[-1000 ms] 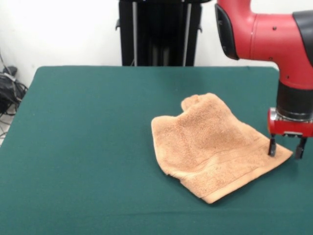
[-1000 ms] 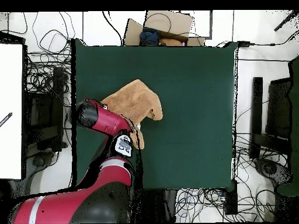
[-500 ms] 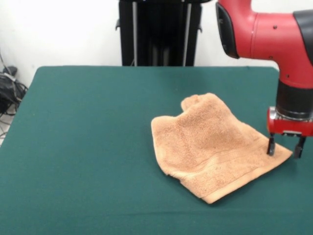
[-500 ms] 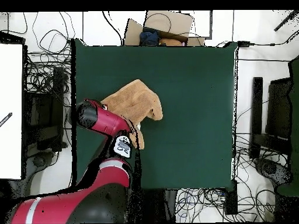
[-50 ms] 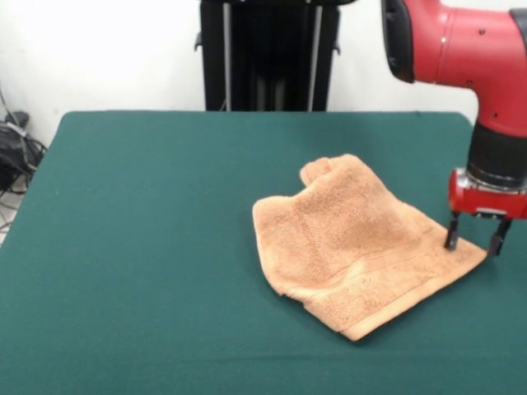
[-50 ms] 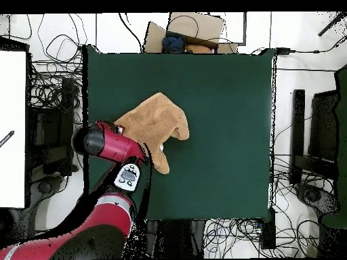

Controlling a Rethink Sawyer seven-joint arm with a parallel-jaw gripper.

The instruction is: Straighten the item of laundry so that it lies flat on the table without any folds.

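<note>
The pincer [image 5: 471,240] stands with fingers apart over the towel's [image 5: 354,243] corner; the towel lies folded on the desk [image 5: 148,247], straightening not yet done.

You're looking at an arm [image 5: 461,41] showing glossy red shells with rounded, bulging housings and a black panel set into one end. A black cylindrical wrist [image 5: 498,156] is leading into a red block with a silver plate. The tool [image 5: 472,240] is showing two short, dark, slim fingers [image 5: 451,232]. From overhead, a white-grey panel [image 6: 127,177] with dark markings is showing on the red link.
</note>
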